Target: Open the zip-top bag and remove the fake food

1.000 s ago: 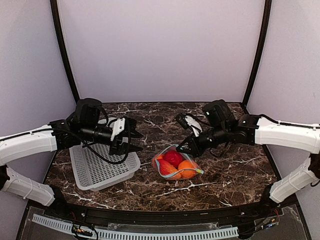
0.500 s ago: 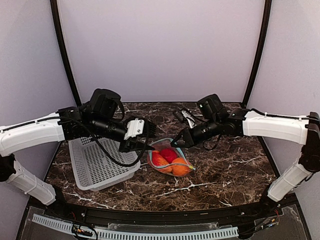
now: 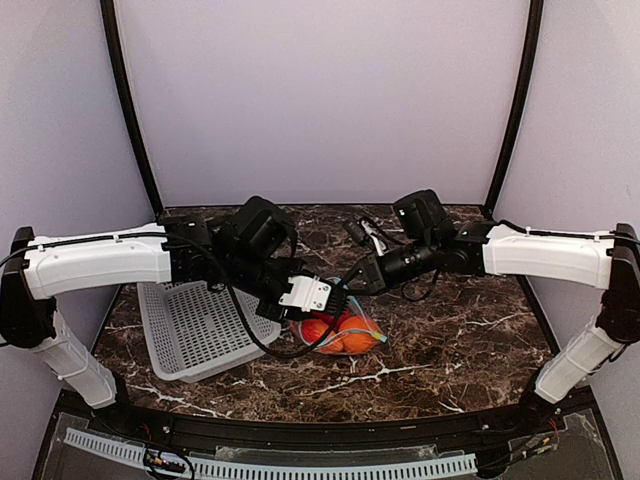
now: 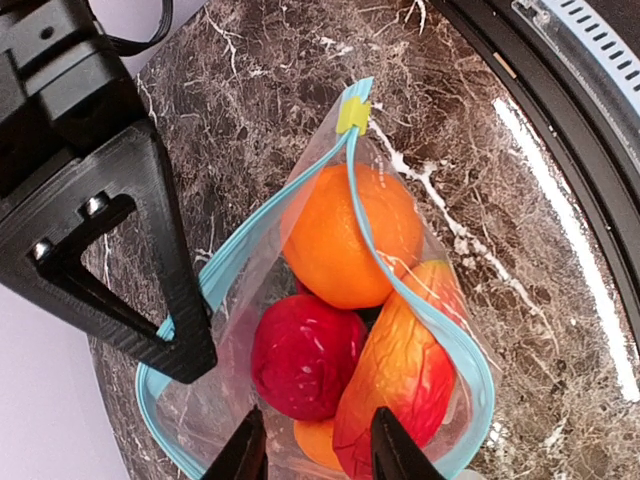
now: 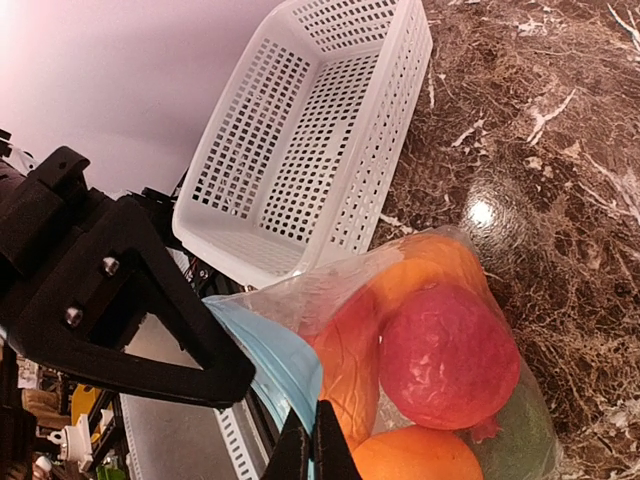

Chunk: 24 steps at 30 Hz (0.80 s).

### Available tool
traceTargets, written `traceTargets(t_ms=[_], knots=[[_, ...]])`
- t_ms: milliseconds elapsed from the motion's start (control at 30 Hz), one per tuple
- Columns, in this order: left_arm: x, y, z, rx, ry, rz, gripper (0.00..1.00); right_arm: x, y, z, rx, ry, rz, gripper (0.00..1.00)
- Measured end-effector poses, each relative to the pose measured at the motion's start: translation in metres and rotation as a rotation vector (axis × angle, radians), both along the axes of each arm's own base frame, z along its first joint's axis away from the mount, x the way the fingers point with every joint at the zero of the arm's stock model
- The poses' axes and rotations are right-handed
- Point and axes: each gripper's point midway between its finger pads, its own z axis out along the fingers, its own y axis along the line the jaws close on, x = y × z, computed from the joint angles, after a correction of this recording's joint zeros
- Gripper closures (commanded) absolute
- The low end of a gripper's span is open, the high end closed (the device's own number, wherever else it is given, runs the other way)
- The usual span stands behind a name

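The zip-top bag (image 3: 345, 330) stands on the marble with its blue zip mouth pulled open. My right gripper (image 3: 352, 285) is shut on the zip strip (image 5: 285, 365) at the rim and holds the mouth up. Inside lies the fake food: a round orange (image 4: 345, 235), a round red piece (image 4: 305, 355), an elongated red-orange piece (image 4: 400, 375) and a second orange piece (image 5: 520, 440). My left gripper (image 4: 318, 455) hovers just over the mouth, partly open. Its fingertips are apart above the red and red-orange pieces, holding nothing.
A white perforated basket (image 3: 195, 335) sits left of the bag, close to it, under my left forearm. The table's black front edge (image 4: 560, 150) runs just beyond the bag in the left wrist view.
My left arm has swung right from over the basket to the bag's mouth, its jaws narrowing. The right gripper, still clamped on the rim, has pulled the bag a little to the left.
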Motion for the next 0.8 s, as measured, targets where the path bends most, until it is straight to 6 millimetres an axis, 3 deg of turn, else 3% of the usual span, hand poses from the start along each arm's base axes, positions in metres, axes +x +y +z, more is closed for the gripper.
traceTargets(t_ms=[333,800], knots=[[-0.001,-0.001,-0.038,0.190,-0.075,-0.053,0.55,-0.002,0.001,-0.001,0.014,0.021,0.002,1.00],[-0.001,0.006,-0.072,0.353,-0.138,-0.085,0.44,-0.004,0.004,0.001,0.041,0.033,0.010,1.00]])
